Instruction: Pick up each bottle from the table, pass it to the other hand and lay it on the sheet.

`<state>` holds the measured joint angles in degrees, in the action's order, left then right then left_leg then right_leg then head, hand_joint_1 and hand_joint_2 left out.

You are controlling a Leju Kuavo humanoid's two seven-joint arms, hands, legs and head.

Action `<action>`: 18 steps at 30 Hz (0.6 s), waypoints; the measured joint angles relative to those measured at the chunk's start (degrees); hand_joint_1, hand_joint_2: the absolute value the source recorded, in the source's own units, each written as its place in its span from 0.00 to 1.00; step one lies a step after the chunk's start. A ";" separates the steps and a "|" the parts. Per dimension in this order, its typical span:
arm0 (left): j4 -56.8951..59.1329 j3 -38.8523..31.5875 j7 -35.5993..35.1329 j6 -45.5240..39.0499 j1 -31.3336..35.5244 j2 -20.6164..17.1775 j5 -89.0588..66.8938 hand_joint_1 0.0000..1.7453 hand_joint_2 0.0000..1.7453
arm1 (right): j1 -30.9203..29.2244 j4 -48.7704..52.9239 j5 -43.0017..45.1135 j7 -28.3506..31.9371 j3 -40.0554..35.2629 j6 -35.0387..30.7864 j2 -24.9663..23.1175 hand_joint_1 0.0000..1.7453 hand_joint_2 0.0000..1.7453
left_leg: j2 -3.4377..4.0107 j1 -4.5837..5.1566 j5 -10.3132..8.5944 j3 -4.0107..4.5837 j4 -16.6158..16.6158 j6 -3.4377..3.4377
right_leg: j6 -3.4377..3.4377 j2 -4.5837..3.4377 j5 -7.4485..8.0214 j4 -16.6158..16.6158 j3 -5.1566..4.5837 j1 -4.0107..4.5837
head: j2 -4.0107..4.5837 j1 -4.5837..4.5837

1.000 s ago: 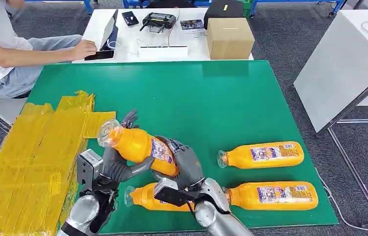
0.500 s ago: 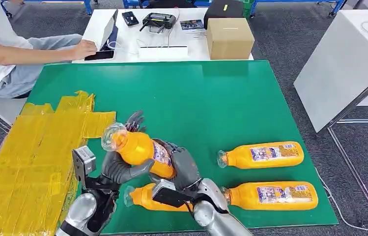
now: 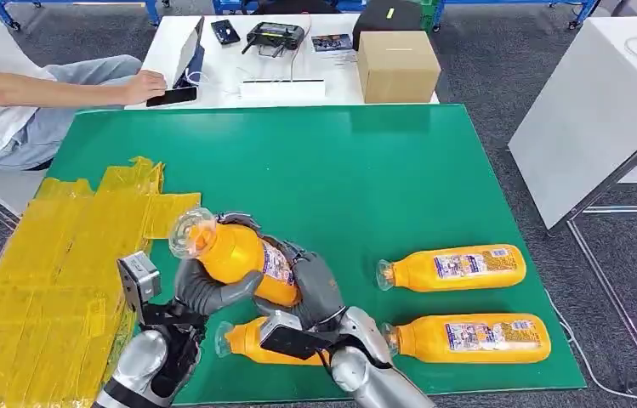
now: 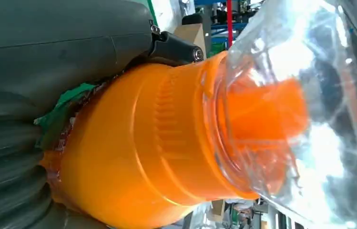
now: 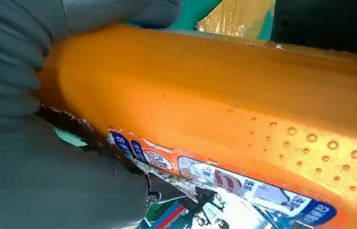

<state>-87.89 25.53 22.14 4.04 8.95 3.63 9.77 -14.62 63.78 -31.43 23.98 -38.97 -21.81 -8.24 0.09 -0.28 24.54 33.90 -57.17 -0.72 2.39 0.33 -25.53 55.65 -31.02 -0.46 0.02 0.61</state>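
Gripping one orange bottle (image 3: 238, 255): left hand (image 3: 204, 293), right hand (image 3: 315, 289); label (image 5: 224, 183) close-up.

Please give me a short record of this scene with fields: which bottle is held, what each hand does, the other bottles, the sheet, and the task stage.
held bottle: orange bottle, lifted above the green table, clear cap end toward the yellow sheet
left hand: left hand grips its neck end
right hand: right hand grips its labelled body
other bottles: three bottles lying on the table
sheet: no bottle on it
stage: handover, both hands on the bottle
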 measured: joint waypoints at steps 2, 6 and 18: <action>0.00 0.00 0.02 -0.07 0.13 0.02 0.00 1.00 1.00 | 0.05 0.24 0.07 0.00 -0.02 0.00 0.00 1.00 1.00 | 0.00 0.00 0.00 0.00 0.00 0.00 | 0.00 0.00 0.00 0.00 0.00 0.00 | 0.00 0.02; 0.00 0.00 0.04 -0.09 0.21 0.02 0.00 1.00 1.00 | 0.25 0.46 0.09 -0.02 -0.02 -0.02 0.00 1.00 1.00 | 0.00 0.00 0.00 0.00 0.00 0.00 | 0.00 0.00 0.00 0.00 0.00 0.00 | 0.00 0.00; 0.00 0.00 0.55 -1.95 0.21 0.04 -0.20 1.00 1.00 | 0.56 1.01 1.51 0.09 -0.26 0.15 0.11 0.82 1.00 | 0.00 0.00 0.00 0.00 0.00 0.00 | 0.00 0.00 0.00 0.00 0.01 0.00 | 0.00 0.00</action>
<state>-87.89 25.53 22.69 2.10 9.16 3.67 9.57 -14.06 64.79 -29.92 24.07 -39.23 -21.66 -8.13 0.08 -0.28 24.54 33.91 -57.17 -0.72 2.39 0.33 -25.53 55.65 -31.02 -0.45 0.02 0.61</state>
